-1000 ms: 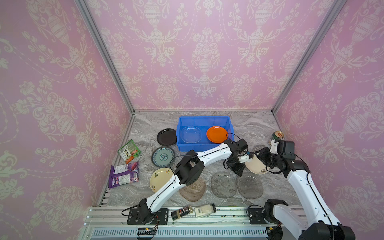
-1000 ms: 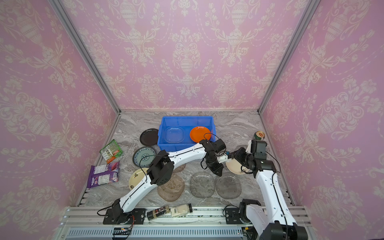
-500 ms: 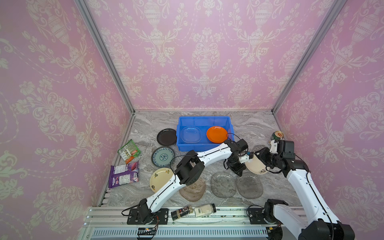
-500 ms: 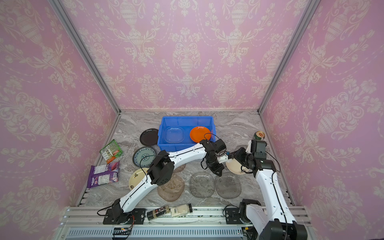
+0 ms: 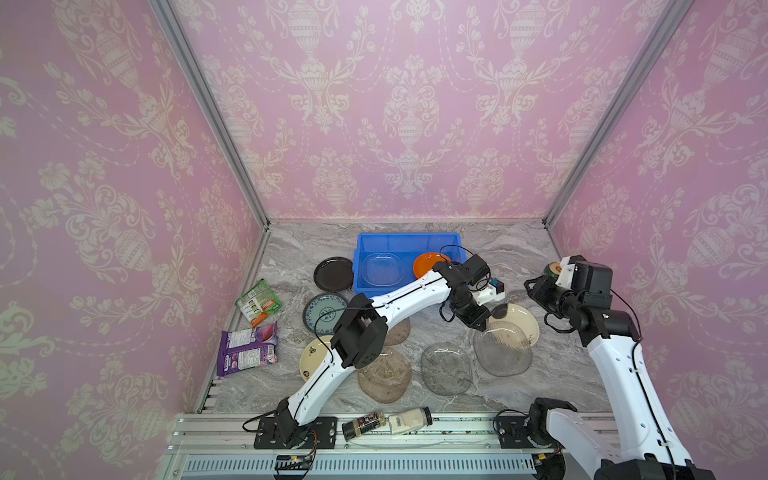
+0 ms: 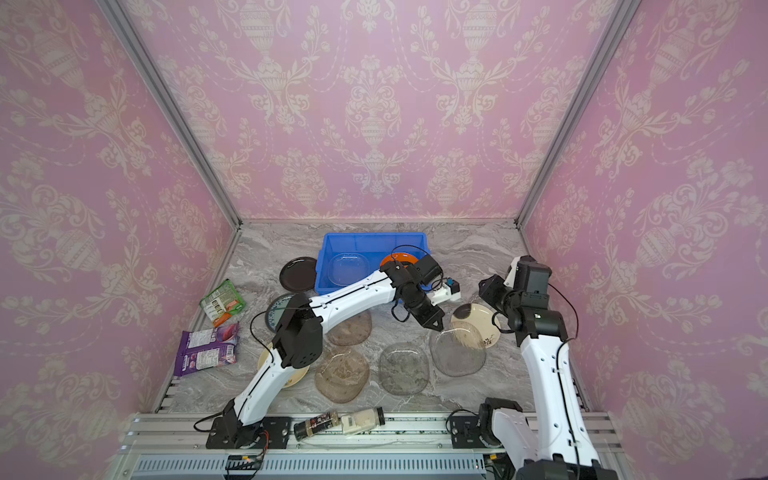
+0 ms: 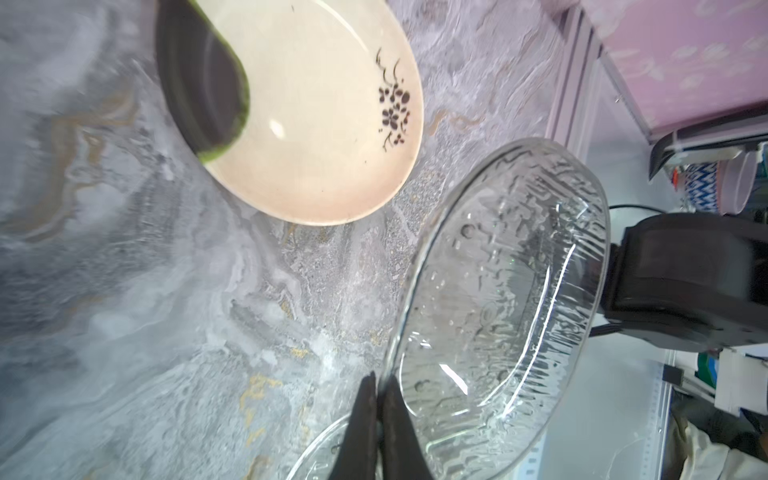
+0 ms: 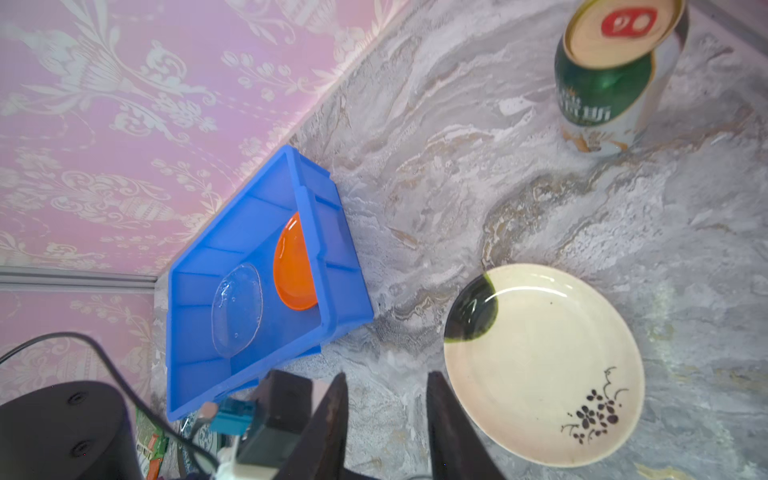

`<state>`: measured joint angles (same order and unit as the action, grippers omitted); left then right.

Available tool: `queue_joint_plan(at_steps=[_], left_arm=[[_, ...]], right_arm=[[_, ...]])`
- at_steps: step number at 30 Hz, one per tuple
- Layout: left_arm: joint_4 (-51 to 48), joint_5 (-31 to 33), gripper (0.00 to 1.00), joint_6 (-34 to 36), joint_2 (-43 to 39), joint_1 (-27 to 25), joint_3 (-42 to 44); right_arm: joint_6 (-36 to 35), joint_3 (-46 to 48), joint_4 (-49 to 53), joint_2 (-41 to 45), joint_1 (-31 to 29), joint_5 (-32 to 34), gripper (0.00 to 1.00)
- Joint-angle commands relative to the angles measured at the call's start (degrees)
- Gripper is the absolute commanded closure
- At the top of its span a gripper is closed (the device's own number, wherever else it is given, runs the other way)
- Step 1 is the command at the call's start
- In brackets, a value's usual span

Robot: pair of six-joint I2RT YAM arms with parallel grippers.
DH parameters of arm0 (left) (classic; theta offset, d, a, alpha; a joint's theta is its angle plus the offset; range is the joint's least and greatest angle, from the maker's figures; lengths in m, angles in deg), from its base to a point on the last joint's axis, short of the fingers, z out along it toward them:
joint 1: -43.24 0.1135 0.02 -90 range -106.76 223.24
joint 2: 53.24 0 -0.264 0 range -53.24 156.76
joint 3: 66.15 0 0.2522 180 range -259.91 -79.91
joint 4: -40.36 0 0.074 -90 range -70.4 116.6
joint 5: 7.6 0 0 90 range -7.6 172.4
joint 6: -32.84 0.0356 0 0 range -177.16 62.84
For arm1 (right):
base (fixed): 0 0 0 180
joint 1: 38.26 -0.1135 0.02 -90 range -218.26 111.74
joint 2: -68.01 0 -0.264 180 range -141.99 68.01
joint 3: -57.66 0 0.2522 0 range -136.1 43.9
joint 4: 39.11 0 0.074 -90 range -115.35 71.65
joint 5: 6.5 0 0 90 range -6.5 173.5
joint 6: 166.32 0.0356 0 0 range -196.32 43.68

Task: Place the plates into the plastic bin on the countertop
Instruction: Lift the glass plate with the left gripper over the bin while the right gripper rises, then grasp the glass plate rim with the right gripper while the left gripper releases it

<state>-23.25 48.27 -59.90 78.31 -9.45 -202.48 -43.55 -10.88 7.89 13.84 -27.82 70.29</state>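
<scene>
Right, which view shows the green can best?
Right wrist view: the can stands nearly whole, lid and label clear. A top view shows only its top behind the right arm; left wrist misses it.

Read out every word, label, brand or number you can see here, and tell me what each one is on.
No text is clear enough to quote.
Green can: white lettering on its side, blurred, unreadable; red mark on its lid, no letters legible.
Purple packet: print too small to read.
Green packet: print too small to read.
Dark jar: label too small to read.
Pale jar: label too small to read.
</scene>
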Motion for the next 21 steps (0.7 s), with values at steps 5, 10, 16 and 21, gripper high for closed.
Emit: queue_joint_plan(at_steps=[5, 10, 16, 21], left_arm=[[10.33, 5.63, 1.0, -11.42, -10.45, 7.48, 7.55], [16.53, 12.26, 1.0, -19.72, -17.63, 14.94, 16.59], [20.57, 14.35, 1.0, -25.39, -20.67, 22.1, 22.49], [23.83, 11.6, 1.0, -27.17, -22.17, 24.79, 26.16]], right_arm=[[-0.92, -11.03, -1.36, -1.13, 0.41, 0.04, 0.65], [3.04, -11.81, -4.68, -3.06, -0.48, -7.88, 0.58], [2.85, -9.73, -6.7, -6.52, -10.64, -6.5, 0.5], [3.96, -9.6, -11.07, -13.02, -17.18, -6.59, 0.59]])
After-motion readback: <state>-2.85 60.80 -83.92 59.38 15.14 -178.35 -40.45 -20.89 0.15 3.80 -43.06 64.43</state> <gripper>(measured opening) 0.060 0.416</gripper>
